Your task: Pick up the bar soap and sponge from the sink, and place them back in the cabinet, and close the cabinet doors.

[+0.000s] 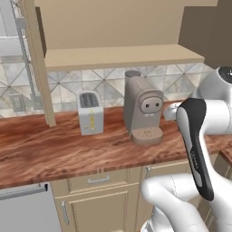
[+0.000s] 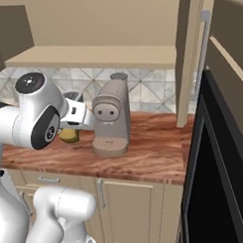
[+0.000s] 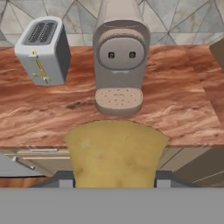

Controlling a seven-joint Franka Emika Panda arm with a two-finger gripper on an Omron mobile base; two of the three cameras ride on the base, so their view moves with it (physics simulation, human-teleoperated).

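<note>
My gripper (image 3: 114, 180) is shut on the mustard-yellow sponge (image 3: 116, 153), which fills the space between its two dark fingertips (image 3: 65, 179). From the right base view the sponge (image 2: 69, 137) hangs under the hand, just left of the coffee machine and above the counter. Above it the tan cabinet (image 2: 91, 57) stands open, its bare inner shelf (image 1: 122, 56) in plain sight. One open cabinet door (image 1: 38, 68) stands edge-on at the left, and the other door (image 2: 190, 66) at the right carries a silver bar handle (image 2: 205, 41). The bar soap and the sink are out of view.
A beige coffee machine (image 1: 142, 111) and a white toaster (image 1: 90, 113) stand on the wooden counter (image 1: 45, 149) under the cabinet. A tall black appliance (image 2: 219, 164) closes off the right side. Drawers and lower doors (image 1: 97, 199) run below the counter.
</note>
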